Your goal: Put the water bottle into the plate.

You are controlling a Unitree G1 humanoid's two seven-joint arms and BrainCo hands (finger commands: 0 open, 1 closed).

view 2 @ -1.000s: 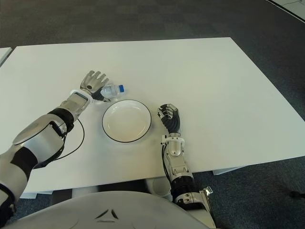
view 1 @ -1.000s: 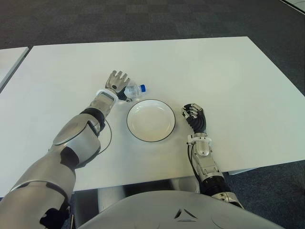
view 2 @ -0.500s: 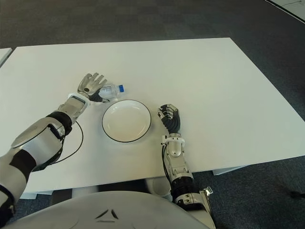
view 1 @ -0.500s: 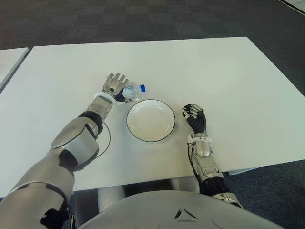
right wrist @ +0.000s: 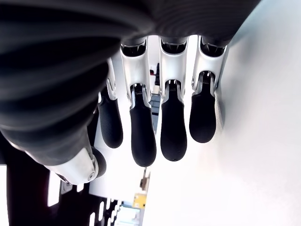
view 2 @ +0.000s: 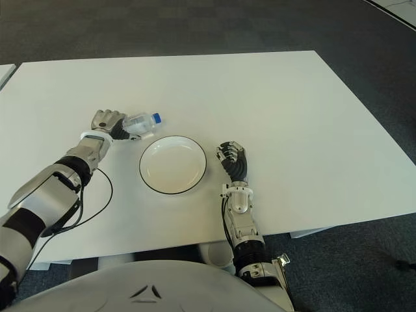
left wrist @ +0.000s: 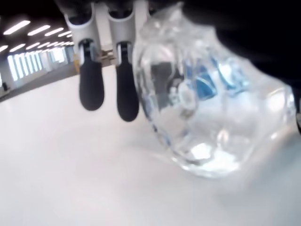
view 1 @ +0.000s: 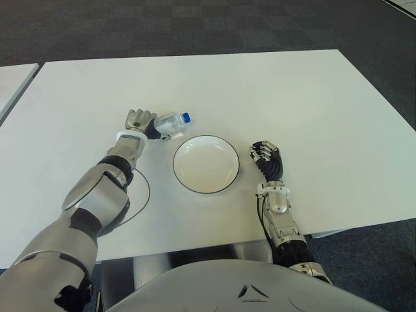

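Item: small clear crinkled plastic water bottle with a blue screw cap (view 1: 168,121), lying on its side on the smooth matte white table (view 1: 312,104), just beyond the far left rim of the plate and not yet in it, cap end toward the plate's side. Landmark: round shallow white plate with a thin dark rim (view 1: 205,163), glossy, with nothing in it, near the table's front edge. Left hand (view 1: 139,121): to the left of the plate, silver fingers curled around the base end of the bottle; the left wrist view shows the thin, faceted, light-catching bottle wall pressed against the palm, with two dark rubber-tipped fingers (left wrist: 127,96) hanging beside it over the table. Right hand (view 1: 264,158): just right of the plate, idle, its black ribbed fingers (right wrist: 172,130) curled under and holding nothing. Step in hand, as judged: securing the grasp before the lift. Handling note: the bottle wall looks soft and slick, so squeezing should be firm but moderate, with the thumb opposing the fingers across the body rather than near the tapered neck; lift clear of the plate's raised rim, carry the short way toward the plate's centre, lower until the bottle bears on the flat well, then release. Risk: a round body laid sideways may roll on the glazed surface, so setting it down gently is advised
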